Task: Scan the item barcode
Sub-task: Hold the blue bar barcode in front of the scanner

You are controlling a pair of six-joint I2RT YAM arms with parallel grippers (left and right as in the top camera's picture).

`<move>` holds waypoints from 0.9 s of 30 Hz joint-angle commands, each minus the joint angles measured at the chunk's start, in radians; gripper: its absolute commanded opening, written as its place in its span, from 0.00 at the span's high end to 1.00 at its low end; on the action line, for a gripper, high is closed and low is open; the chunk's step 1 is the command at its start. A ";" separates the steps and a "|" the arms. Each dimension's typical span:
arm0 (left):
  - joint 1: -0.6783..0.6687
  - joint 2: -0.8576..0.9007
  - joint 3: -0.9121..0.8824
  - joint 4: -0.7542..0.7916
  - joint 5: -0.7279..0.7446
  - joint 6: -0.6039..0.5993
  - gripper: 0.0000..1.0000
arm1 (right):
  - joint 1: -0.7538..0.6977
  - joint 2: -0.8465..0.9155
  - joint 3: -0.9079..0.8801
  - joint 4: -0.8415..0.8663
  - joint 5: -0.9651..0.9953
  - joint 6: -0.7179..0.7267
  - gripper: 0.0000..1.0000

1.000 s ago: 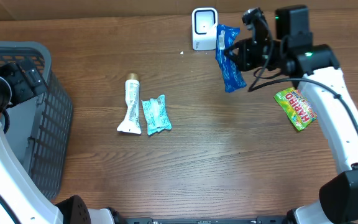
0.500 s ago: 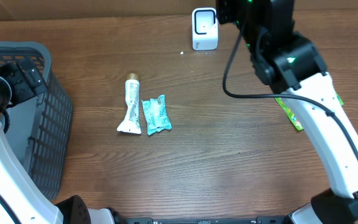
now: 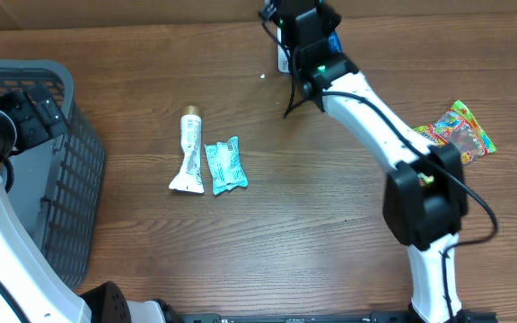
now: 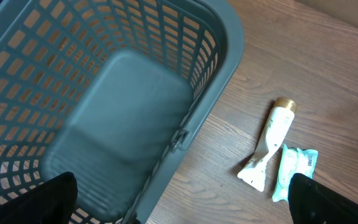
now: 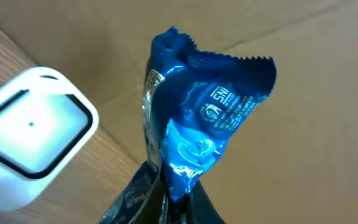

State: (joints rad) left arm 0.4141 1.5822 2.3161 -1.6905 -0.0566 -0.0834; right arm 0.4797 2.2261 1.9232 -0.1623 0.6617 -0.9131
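Your R gripper [image 5: 173, 208], clamped on blue packet [image 5: 197, 118], holds it up beside scanner [image 5: 30, 134], prob for the scan; L gripper [image 4: 182, 205] wide open, empty, over basket [image 4: 216, 37].

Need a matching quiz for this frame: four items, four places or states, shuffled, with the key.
Items:
1. blue packet
2. white tube
3. Haribo bag
4. grey basket

Places or states:
A. at the far left of the table
B. lying flat beside the teal packet
C. pinched in the right gripper, next to the scanner
D. lying on the right side of the table

Pairs: 1-C, 2-B, 3-D, 4-A
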 commanded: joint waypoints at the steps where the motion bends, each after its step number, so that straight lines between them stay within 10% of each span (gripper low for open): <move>1: 0.005 0.002 0.014 0.001 0.005 -0.014 0.01 | -0.026 0.027 0.018 0.110 0.060 -0.137 0.96; 27: 0.004 0.002 0.014 0.001 0.005 -0.014 0.00 | -0.051 0.160 0.013 0.135 -0.203 -0.378 0.96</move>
State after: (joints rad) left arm 0.4141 1.5822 2.3161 -1.6905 -0.0563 -0.0834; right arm 0.4351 2.3985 1.9232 -0.0383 0.4759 -1.2789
